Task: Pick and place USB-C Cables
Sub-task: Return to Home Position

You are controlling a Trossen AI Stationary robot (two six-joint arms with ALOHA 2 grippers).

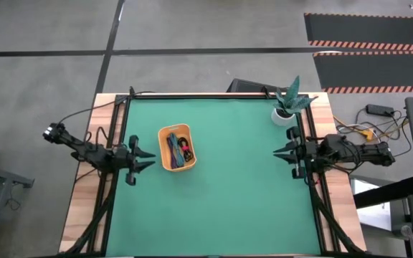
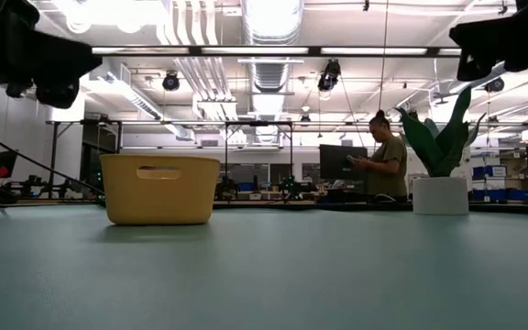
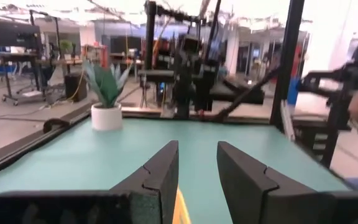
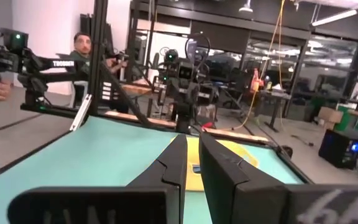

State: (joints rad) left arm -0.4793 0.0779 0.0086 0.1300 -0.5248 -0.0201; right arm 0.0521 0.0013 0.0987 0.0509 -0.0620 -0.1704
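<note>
The orange tray (image 1: 165,159) stands on the green mat left of centre, and shows as a yellow box (image 2: 160,188) in the low view. Inside it lie the USB-C cables (image 1: 178,147), small dark blue and black bundles resting on the tray's floor. My left gripper (image 1: 149,160) hovers level just left of the tray, open, nothing between its fingers (image 3: 197,149). My right gripper (image 1: 278,155) hovers level at the mat's right edge, far from the tray. It points at the tray (image 4: 229,163), its fingers a narrow gap apart (image 4: 192,142) with nothing between them.
A potted plant (image 1: 287,107) stands at the mat's far right corner. Black frame rails run along the mat's left and right sides (image 1: 314,193). Open green mat lies between tray and right gripper. A person (image 2: 388,165) stands in the room beyond the table.
</note>
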